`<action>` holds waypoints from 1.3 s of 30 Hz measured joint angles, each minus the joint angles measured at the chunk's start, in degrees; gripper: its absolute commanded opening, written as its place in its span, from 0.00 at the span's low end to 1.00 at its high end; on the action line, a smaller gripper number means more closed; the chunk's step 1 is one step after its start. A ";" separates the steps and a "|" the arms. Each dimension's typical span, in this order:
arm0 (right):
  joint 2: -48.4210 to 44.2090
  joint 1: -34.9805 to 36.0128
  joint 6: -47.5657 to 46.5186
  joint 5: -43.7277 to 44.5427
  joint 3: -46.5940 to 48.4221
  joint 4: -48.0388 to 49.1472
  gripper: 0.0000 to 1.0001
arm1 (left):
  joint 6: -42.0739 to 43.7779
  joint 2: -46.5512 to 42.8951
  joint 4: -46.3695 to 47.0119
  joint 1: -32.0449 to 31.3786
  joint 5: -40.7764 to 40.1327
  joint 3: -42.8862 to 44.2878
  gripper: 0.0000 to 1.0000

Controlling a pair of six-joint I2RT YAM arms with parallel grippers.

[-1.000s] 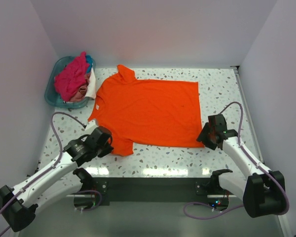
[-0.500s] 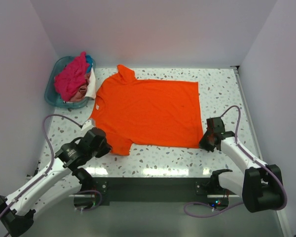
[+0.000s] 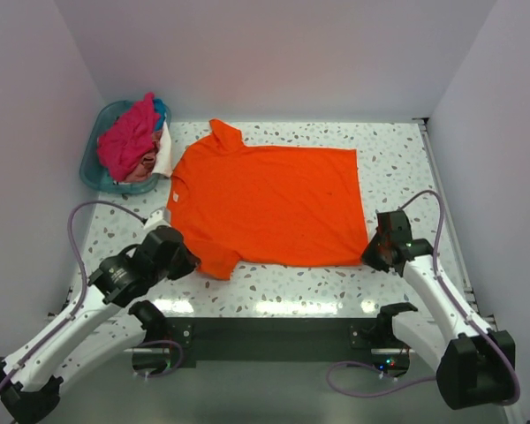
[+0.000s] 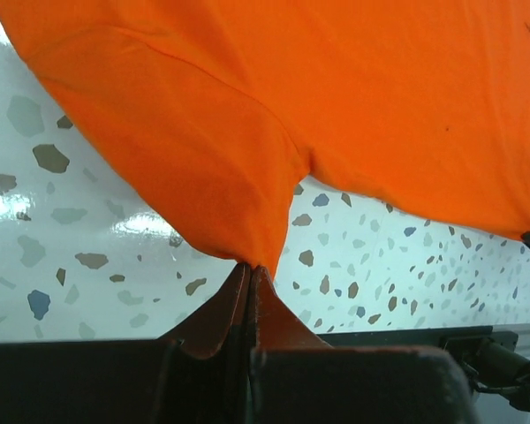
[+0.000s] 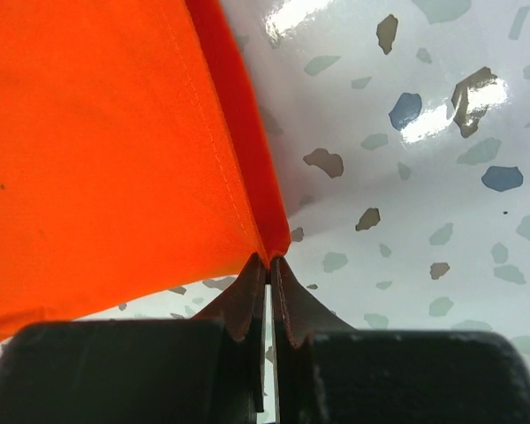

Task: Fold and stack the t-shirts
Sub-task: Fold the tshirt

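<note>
Top external view shows the orange t-shirt [image 3: 269, 203] spread flat mid-bench [image 3: 397, 150], its long axis running side to side: collar toward the left edge by the teal basket [image 3: 93, 177], hem toward the right edge. The left claw [image 3: 192, 263] sits at the tip of the near sleeve and the right claw [image 3: 369, 257] at the near hem corner, so the whole shirt lies away from both, toward the far edge. Each arm is nearest its own end, and a lift carried straight away from the bases looks the likely way to fold the near long edge over. This view hides the fingertips under the wrists. The left wrist view fills that in: the jaws are pressed together with the sleeve tip pinched between them, the cloth drawn to a point. The right wrist view likewise shows the jaws together on the stitched hem corner. Only the overhead view shows the other shirts [image 3: 131, 141], pink, blue and white, heaped in the basket.
</note>
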 measured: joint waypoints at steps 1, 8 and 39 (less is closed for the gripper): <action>0.61 -0.02 -0.04 -0.02 0.39 -0.15 0.00 | 0.61 1.01 0.24 0.00 -0.28 0.79 0.00; 11.69 -0.37 -1.09 -0.37 10.01 0.74 0.00 | 7.08 19.76 7.58 2.03 -4.26 10.73 0.00; 44.22 -14.25 -5.05 -13.88 30.58 16.13 0.00 | 19.58 62.01 35.30 28.09 7.48 34.23 0.00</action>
